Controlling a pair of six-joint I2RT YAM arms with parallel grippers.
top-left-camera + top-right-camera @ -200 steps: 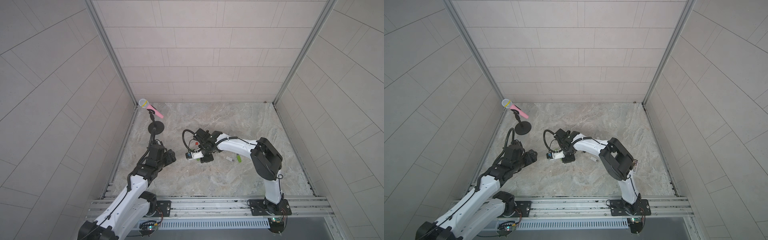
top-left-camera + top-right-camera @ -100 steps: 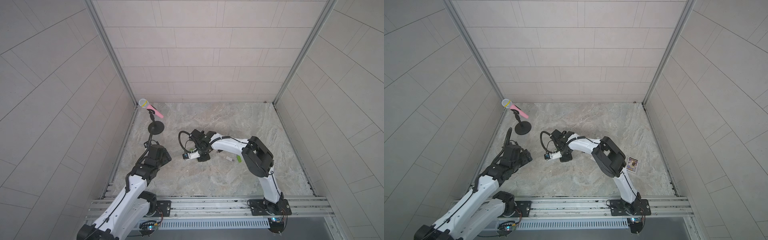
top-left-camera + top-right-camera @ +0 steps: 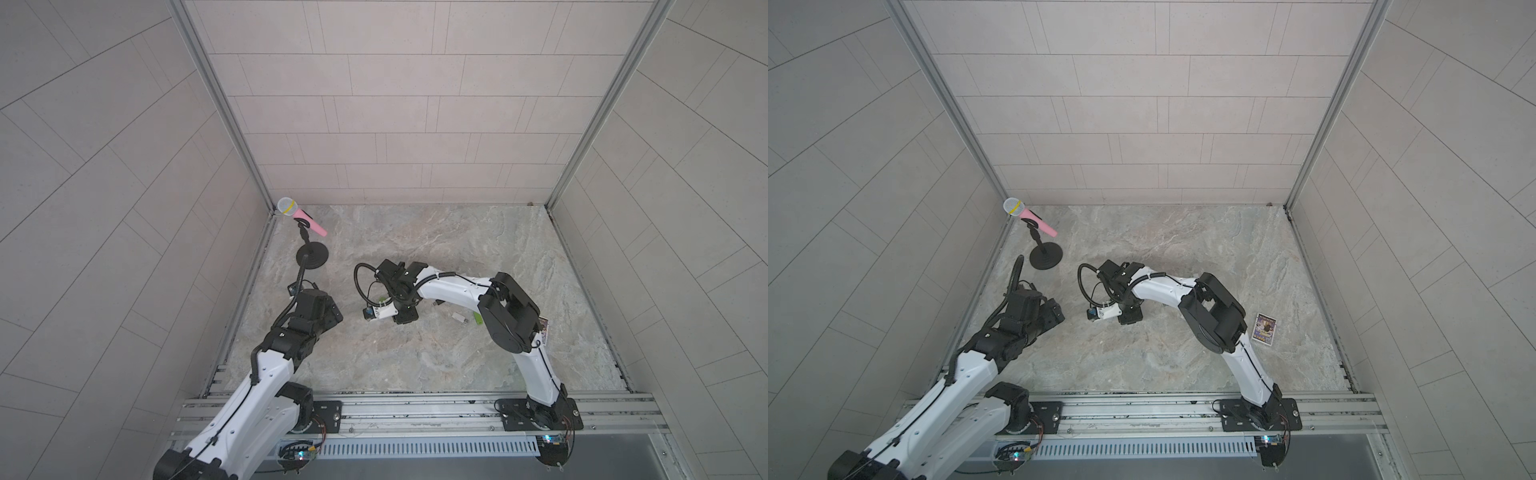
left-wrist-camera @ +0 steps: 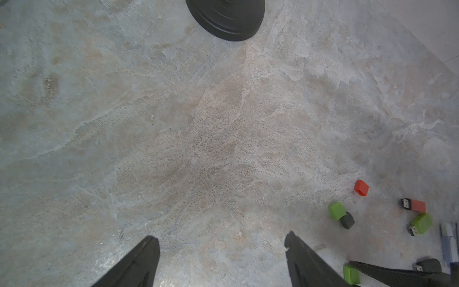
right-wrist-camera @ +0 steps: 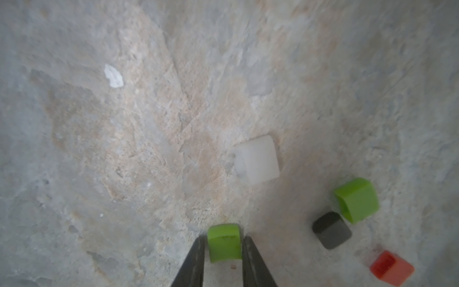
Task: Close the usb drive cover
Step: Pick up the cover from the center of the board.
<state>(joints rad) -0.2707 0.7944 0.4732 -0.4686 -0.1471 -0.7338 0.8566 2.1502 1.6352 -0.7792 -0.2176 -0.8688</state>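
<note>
Views from the top: the right arm reaches over the table (image 3: 415,365) with the right end effector (image 3: 405,316) lowered to the surface near the middle. Its load is hidden under the wrist in both top views. The left end effector (image 3: 1054,313) hangs well apart from it, near the microphone stand (image 3: 1045,259).

Left wrist view: the left end effector (image 4: 221,241) is spread wide, empty, above bare table. Off to 1 side lie the loose parts: a red cap (image 4: 361,188), a red USB drive (image 4: 414,205), a second green cap (image 4: 337,210) touching a dark cap (image 4: 347,220), and the green USB drive (image 4: 419,224) with its connector bare.

Right wrist view: the right end effector (image 5: 224,237) pinches the green cap (image 5: 224,244), 1 finger against each side, with the cap resting on the table. A white cap (image 5: 257,160) lies just beyond.

Failure modes, as a judgement:
- Slip: the cap is small and smooth, and the pinch sits near the fingertips. It may rotate or squirt out on lift
- Misalignment: a tilted cap will jam against the connector instead of seating
- Drive travel: nothing braces the green USB drive, so the push may slide it across the table
- Collision: nearby caps may be knocked on approach
</note>
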